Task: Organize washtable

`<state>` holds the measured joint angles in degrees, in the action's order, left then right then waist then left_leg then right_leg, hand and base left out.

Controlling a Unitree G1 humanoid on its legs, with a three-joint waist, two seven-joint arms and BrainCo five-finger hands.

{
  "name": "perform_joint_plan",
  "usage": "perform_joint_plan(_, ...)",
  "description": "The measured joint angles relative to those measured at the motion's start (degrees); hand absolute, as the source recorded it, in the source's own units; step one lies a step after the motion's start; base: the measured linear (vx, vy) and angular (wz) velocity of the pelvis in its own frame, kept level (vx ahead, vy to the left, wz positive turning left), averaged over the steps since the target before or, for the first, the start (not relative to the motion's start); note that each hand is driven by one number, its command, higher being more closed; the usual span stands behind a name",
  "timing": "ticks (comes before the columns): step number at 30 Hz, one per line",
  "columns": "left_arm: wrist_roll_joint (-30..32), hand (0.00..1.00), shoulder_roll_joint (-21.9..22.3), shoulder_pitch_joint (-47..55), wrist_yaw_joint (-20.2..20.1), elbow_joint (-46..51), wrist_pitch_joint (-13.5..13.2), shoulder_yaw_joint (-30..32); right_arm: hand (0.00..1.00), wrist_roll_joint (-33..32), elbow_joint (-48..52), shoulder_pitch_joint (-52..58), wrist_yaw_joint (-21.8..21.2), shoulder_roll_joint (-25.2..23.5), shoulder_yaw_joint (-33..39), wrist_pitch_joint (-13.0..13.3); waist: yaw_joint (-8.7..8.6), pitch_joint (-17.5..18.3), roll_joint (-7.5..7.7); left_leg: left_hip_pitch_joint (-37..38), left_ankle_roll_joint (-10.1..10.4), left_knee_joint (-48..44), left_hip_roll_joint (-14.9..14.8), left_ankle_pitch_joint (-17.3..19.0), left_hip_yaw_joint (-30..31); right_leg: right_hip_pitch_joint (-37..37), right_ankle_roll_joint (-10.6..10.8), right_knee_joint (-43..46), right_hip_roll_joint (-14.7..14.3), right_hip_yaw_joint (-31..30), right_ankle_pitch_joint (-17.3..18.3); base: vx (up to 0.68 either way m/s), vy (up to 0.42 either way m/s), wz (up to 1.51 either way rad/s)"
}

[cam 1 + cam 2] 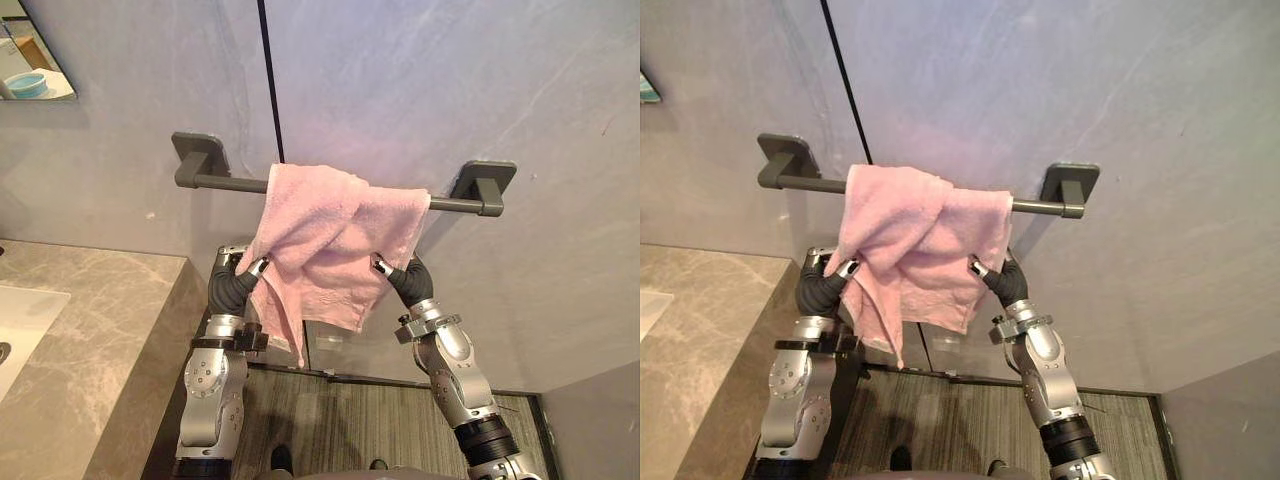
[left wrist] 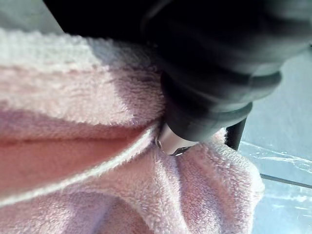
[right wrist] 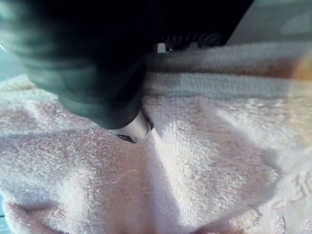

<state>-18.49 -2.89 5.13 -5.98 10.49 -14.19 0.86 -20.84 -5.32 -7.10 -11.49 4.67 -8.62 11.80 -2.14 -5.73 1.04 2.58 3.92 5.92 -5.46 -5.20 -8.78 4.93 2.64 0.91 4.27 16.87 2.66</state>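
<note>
A pink towel hangs bunched over a dark grey towel bar fixed to the grey wall. My left hand is raised against the towel's left edge, and my right hand is against its right edge, both just below the bar. In the left wrist view the dark cover of the left hand presses into the towel's folds. The right wrist view has the right hand buried in the same pink cloth. The towel's lower left corner hangs down in a point between my arms.
A grey stone countertop with a white sink basin runs along the left, close to my left arm. A mirror corner sits at the upper left. Striped grey floor lies below the towel.
</note>
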Motion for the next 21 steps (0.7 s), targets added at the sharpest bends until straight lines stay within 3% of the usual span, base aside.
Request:
perform_joint_plan(6, 0.0, 1.0, 0.1, -1.6, 0.0, -2.1, 0.0, 0.9, 1.0, 0.7, 0.1, -1.0, 0.0, 0.1, 2.1, -0.5, -0.11, -0.9, -0.1, 0.0, 0.0, 0.0, 0.0, 0.0, 0.0, 0.0, 0.0, 0.1, 0.0, 0.0, 0.0, 0.0, 0.0, 0.0)
perform_joint_plan(9, -2.0, 1.0, 0.6, -2.9, 1.4, -2.1, -0.8, 12.1, 1.0, 0.7, 2.1, 1.0, 0.0, 0.5, 7.0, 0.2, -0.26, -0.9, -0.19, 0.1, 0.0, 0.0, 0.0, 0.0, 0.0, 0.0, 0.0, 0.2, 0.0, 0.0, 0.0, 0.0, 0.0, 0.0)
perform_joint_plan(11, -1.9, 1.0, -1.5, -2.9, 1.0, -2.2, -1.3, 12.0, 1.0, 0.7, 2.4, 0.8, 0.0, 1.5, 7.9, 0.2, -0.13, -0.9, -0.18, 0.2, 0.0, 0.0, 0.0, 0.0, 0.0, 0.0, 0.0, 0.4, 0.1, -0.1, 0.1, 0.0, 0.0, 0.0)
perform_joint_plan(21, -1.8, 1.0, -1.3, -4.3, 0.9, -5.9, -1.3, 11.8, 1.0, 0.7, 2.4, 0.6, 0.0, 1.4, 8.5, 0.2, -0.33, -0.9, -0.17, 0.1, 0.0, 0.0, 0.0, 0.0, 0.0, -0.1, 0.1, 0.3, 0.1, -0.2, 0.1, 0.0, 0.001, 0.0)
